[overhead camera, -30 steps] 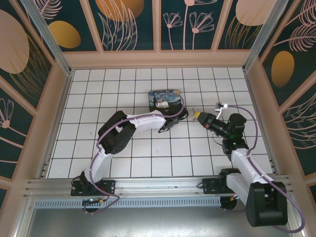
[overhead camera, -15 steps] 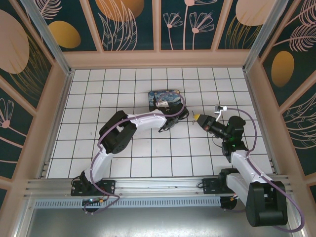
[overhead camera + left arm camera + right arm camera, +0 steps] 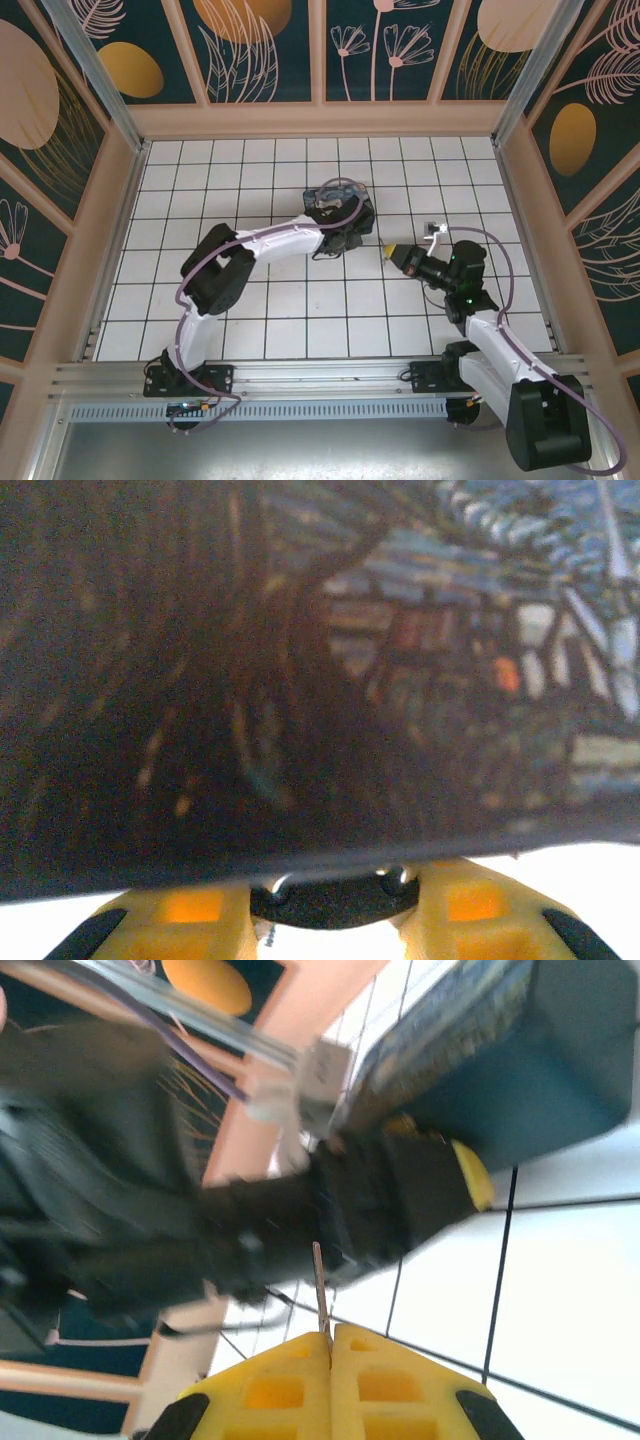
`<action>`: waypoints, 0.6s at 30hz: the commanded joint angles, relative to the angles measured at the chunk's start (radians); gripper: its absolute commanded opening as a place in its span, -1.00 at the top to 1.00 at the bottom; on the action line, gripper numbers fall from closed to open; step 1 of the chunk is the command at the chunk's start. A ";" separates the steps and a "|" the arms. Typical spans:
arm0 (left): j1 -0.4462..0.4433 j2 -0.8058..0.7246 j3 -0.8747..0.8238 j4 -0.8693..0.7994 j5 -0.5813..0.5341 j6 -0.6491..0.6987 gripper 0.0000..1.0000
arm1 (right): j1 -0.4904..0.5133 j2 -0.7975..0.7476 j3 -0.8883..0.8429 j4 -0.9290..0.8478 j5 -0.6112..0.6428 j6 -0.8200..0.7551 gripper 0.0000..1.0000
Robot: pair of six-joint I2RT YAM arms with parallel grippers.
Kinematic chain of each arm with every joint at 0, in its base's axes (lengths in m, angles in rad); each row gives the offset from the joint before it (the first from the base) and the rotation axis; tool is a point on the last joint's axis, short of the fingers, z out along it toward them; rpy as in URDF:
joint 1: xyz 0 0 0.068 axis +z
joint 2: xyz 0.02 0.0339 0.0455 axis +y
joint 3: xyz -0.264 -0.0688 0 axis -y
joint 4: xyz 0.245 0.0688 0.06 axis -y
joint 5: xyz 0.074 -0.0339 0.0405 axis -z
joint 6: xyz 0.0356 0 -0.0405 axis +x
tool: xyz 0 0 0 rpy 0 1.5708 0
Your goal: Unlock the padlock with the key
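The padlock (image 3: pixel 330 898) is a small dark body with two silvery shackle legs running up to the edge of the blue-and-yellow painted box (image 3: pixel 400 660). My left gripper (image 3: pixel 335 925) is shut on that body, one yellow finger on each side. In the top view the left gripper (image 3: pixel 350 218) is against the box (image 3: pixel 335 192) at the table's middle back. My right gripper (image 3: pixel 330 1335) is shut on the key (image 3: pixel 319 1285), whose thin blade sticks straight out of the fingertips. The right gripper (image 3: pixel 392 250) hovers just right of the box, pointing at the left gripper (image 3: pixel 400 1200).
The floor (image 3: pixel 300 310) is white tile with a dark grid, closed in by wooden-framed walls (image 3: pixel 320 118) at the back and both sides. The left arm (image 3: pixel 270 243) stretches across the middle. A purple cable loops over the right arm (image 3: pixel 500 255).
My left gripper has moved up against the box and closed on the padlock. The right gripper, with the key, has shifted left and nearer, toward the box.
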 commanded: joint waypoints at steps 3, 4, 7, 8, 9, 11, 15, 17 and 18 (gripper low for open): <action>0.072 -0.124 -0.043 0.040 0.270 -0.002 0.71 | 0.100 -0.013 -0.052 -0.027 0.128 -0.077 1.00; 0.081 -0.130 -0.040 0.037 0.307 -0.007 0.70 | 0.106 -0.010 -0.065 0.007 0.134 -0.061 1.00; 0.095 -0.133 -0.037 0.044 0.417 -0.044 0.72 | 0.112 0.015 -0.087 0.102 0.118 -0.017 1.00; 0.099 -0.133 -0.038 0.050 0.443 -0.059 0.72 | 0.118 0.027 -0.086 0.123 0.117 -0.008 1.00; 0.102 -0.133 -0.037 0.057 0.473 -0.074 0.73 | 0.124 0.044 -0.083 0.146 0.110 0.003 1.00; 0.106 -0.129 -0.039 0.080 0.522 -0.102 0.74 | 0.136 0.076 -0.074 0.203 0.095 0.022 1.00; 0.112 -0.122 -0.046 0.132 0.618 -0.162 0.76 | 0.146 0.149 -0.052 0.287 0.090 0.029 1.00; 0.113 -0.124 -0.050 0.148 0.647 -0.182 0.78 | 0.145 0.200 -0.031 0.290 0.095 0.009 1.00; 0.114 -0.124 -0.048 0.147 0.653 -0.184 0.78 | 0.145 0.228 -0.024 0.314 0.088 0.009 1.00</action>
